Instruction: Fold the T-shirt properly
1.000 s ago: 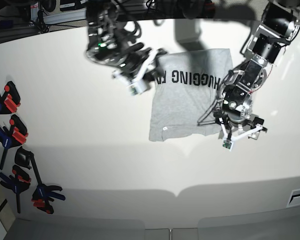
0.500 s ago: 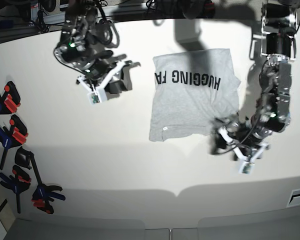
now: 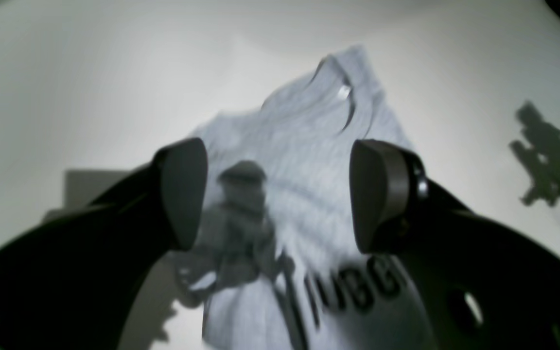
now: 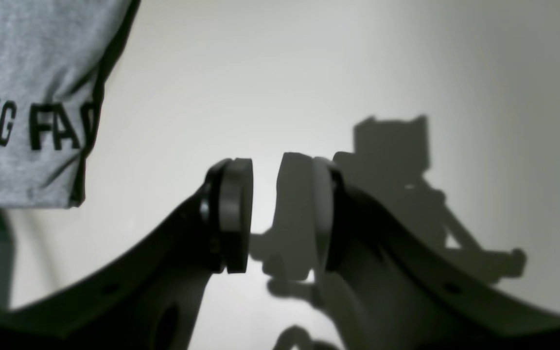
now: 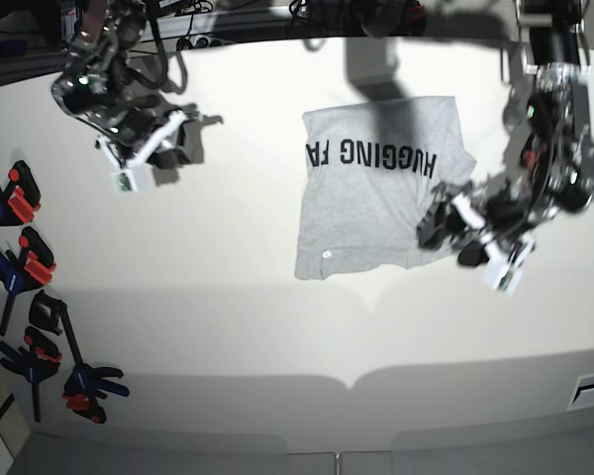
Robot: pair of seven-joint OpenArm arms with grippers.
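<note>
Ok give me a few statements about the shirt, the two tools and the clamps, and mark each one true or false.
1. The T-shirt lies lettering side up. True.
2. The left tool is clamped on the shirt. False: its pads stand wide apart with nothing between them, and the shirt lies beyond.
3. The right tool sits over bare table, off the shirt. True.
4. The right tool holds a fold of cloth. False: the narrow gap between its pads is empty.
5. The clamps lie on top of the shirt. False: they sit at the table edge, far from it.
</note>
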